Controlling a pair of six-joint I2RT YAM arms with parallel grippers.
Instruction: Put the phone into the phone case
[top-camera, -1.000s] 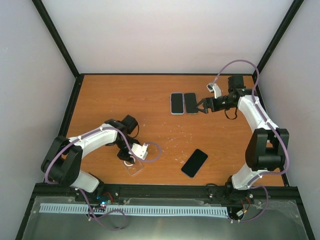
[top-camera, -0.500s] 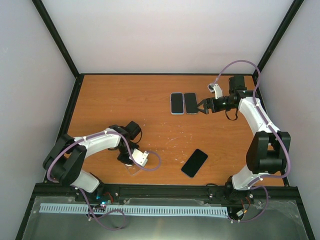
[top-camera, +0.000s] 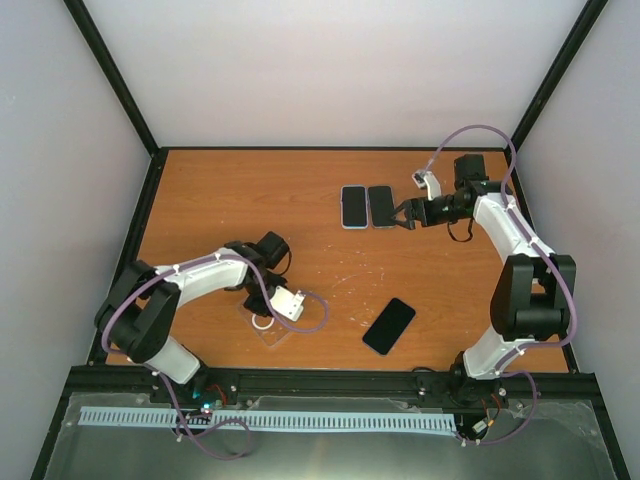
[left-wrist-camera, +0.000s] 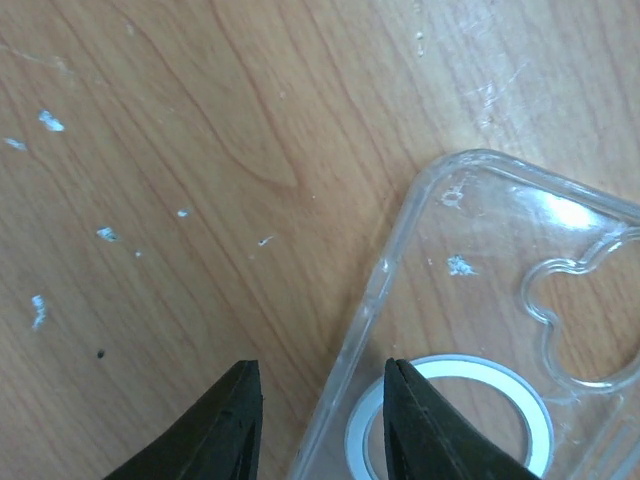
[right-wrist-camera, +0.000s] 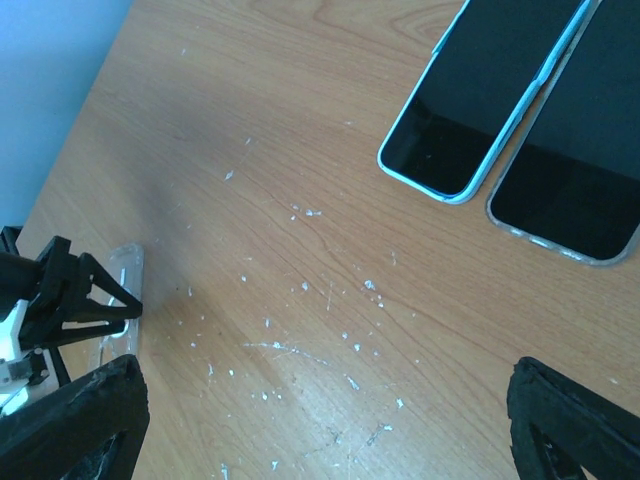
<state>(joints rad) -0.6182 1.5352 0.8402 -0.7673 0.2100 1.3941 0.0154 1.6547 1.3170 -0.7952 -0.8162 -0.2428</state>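
A clear phone case (left-wrist-camera: 480, 290) with a white ring (left-wrist-camera: 455, 415) lies flat on the table near the front left; it also shows in the top view (top-camera: 268, 333). My left gripper (left-wrist-camera: 323, 425) is open, low over the table, its fingers either side of the case's long left rim. It shows in the top view (top-camera: 262, 312) too. A bare black phone (top-camera: 389, 326) lies at the front middle, apart from both grippers. My right gripper (right-wrist-camera: 325, 430) is wide open and empty, hovering beside two cased phones; it shows in the top view (top-camera: 402, 215).
Two phones lie side by side at the back middle: one in a blue-edged case (right-wrist-camera: 490, 90) (top-camera: 353, 206), one in a grey-edged case (right-wrist-camera: 580, 170) (top-camera: 381, 206). The wooden table (top-camera: 220, 200) is walled by a black frame and grey panels.
My left gripper has shifted and turned over the clear case, ending with its fingers astride the case's rim. The right gripper has barely moved beside the cased phones.
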